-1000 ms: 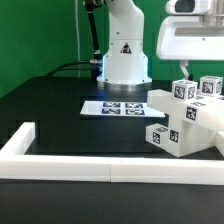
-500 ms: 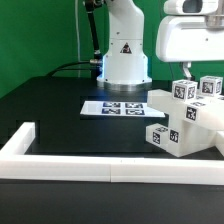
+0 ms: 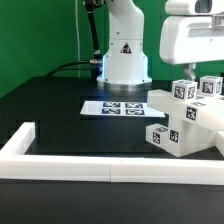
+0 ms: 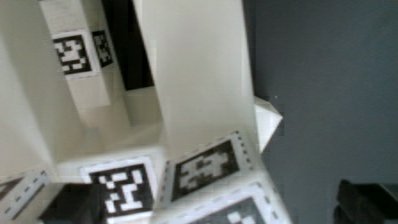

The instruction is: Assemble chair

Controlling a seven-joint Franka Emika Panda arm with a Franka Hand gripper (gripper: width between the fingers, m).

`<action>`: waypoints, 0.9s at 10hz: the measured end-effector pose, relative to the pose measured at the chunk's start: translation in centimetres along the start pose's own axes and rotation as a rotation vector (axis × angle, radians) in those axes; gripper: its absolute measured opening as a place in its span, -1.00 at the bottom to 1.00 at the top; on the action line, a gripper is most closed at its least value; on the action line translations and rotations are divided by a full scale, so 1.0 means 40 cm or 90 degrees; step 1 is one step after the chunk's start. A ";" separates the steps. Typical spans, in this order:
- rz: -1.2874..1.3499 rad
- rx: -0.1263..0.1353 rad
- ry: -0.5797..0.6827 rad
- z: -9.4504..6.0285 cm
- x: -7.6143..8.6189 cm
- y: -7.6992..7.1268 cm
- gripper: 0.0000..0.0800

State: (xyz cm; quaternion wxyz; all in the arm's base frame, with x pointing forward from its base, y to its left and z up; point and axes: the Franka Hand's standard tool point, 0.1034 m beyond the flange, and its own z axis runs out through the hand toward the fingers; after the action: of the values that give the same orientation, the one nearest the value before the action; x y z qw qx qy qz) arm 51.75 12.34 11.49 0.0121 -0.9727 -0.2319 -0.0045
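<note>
claw above tagged white chair, marker board behind

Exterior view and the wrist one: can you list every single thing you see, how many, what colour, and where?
chair: one partly built, white blocky parts with black-and-white tags, at the exterior view's right on the table; seen close up in the wrist view.
marker board: one, flat white with black tags, mid-table in front of the robot base.
border rail: one, long low white, along the table's near edge.
table: one, black.
backdrop: one, green, behind.
robot base: one, white, at the table's back.
claw: above the chair; its fingers are partly hidden.
</note>
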 end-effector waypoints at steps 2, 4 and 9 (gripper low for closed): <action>0.002 0.000 0.000 0.000 0.000 0.001 0.59; 0.003 0.000 0.000 0.000 0.000 0.002 -0.28; 0.178 0.001 0.000 0.000 0.000 0.000 -0.29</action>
State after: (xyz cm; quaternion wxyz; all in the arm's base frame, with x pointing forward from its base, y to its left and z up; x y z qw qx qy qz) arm 51.75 12.33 11.48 0.0137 -0.9954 -0.0943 -0.0027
